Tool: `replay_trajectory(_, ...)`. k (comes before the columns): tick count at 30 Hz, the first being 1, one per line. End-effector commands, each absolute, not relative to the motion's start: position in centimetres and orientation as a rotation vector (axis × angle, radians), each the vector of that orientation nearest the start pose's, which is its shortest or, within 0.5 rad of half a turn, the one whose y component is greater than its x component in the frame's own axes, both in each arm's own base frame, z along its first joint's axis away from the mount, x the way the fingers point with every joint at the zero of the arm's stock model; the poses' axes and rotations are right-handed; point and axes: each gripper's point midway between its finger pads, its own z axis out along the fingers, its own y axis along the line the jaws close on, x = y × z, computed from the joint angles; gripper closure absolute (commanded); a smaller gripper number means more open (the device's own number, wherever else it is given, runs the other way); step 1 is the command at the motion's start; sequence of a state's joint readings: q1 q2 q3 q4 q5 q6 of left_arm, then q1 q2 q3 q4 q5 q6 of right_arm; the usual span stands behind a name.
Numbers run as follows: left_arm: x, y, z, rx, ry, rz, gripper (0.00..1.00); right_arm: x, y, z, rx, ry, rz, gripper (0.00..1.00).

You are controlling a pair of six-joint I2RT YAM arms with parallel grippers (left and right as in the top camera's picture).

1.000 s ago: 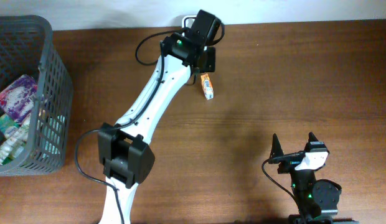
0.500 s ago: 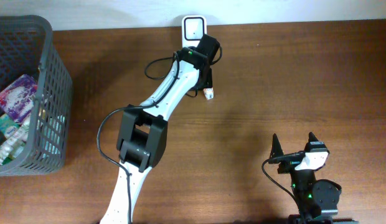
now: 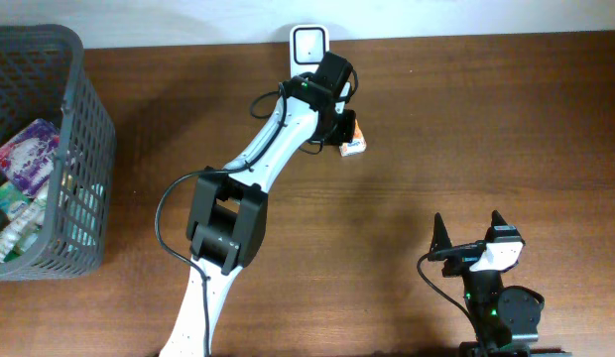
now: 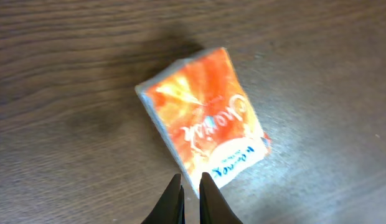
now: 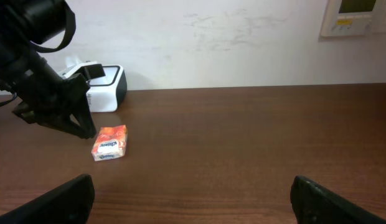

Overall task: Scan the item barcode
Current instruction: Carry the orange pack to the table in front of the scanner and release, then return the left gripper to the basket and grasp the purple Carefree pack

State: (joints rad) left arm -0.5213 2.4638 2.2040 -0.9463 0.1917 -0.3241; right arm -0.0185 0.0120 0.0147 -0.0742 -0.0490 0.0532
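The item, a small orange and white tissue packet [image 3: 352,141], lies flat on the wooden table just right of and below the white barcode scanner [image 3: 309,45]. My left gripper [image 3: 341,129] hovers over the packet's near-left edge. In the left wrist view the packet [image 4: 205,121] fills the middle, and the left gripper [image 4: 190,178] shows a narrow gap with nothing between its fingers. The right wrist view shows the packet [image 5: 109,143] resting free beside the left gripper [image 5: 87,132], with the scanner [image 5: 103,84] behind. My right gripper [image 3: 469,226] stands wide open and empty at the front right.
A dark grey mesh basket [image 3: 86,149] at the left edge holds several packaged goods [image 3: 25,159]. The left arm [image 3: 263,149] stretches diagonally from the front toward the scanner. A white wall [image 5: 211,37] borders the table's far edge.
The left gripper swung the packet from the scanner's front to the right, let it go, and its jaws parted slightly. The packet now lies flat. The right arm has not moved.
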Motion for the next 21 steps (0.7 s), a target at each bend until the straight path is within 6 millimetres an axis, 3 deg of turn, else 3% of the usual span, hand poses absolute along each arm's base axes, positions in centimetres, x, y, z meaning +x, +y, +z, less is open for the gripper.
replay_trajectory(1,47.4,-32.3,7.1,0.408,2.790,-0.585,0.91,24.6,0.4,15.6,0.028,1.647,0.072,0.01)
replay_trajectory(6,49.4,-30.3,15.8,0.351,2.646,-0.620,0.87,24.6,0.4,15.6,0.027,1.648,0.072,0.01)
replay_trajectory(7,49.9,-29.6,18.1,0.334,2.603,-0.626,0.79,24.6,0.4,15.6,0.027,1.647,0.072,0.01)
replay_trajectory(8,50.3,-28.9,20.3,0.320,2.557,-0.633,0.64,24.6,0.4,15.6,0.027,1.647,0.072,0.01)
replay_trajectory(11,51.2,-25.6,28.1,0.258,2.398,-0.632,0.48,24.6,0.4,15.6,0.027,1.647,0.072,0.01)
replay_trajectory(13,51.5,-22.8,32.5,0.203,2.305,-0.600,0.18,24.6,0.4,15.6,0.027,1.647,0.072,0.01)
replay_trajectory(14,51.6,-20.4,35.0,0.153,2.251,-0.560,0.06,24.6,0.4,15.6,0.027,1.647,0.072,0.01)
replay_trajectory(15,51.7,-18.1,36.9,0.105,2.209,-0.518,0.04,24.6,0.4,15.6,0.027,1.647,0.072,0.01)
replay_trajectory(17,51.6,-13.2,39.9,-0.004,2.139,-0.416,0.02,24.6,0.4,15.6,0.027,1.647,0.072,0.01)
replay_trajectory(21,49.5,-0.6,44.2,-0.279,2.035,-0.174,0.01,24.6,0.4,15.6,0.028,1.647,0.072,0.01)
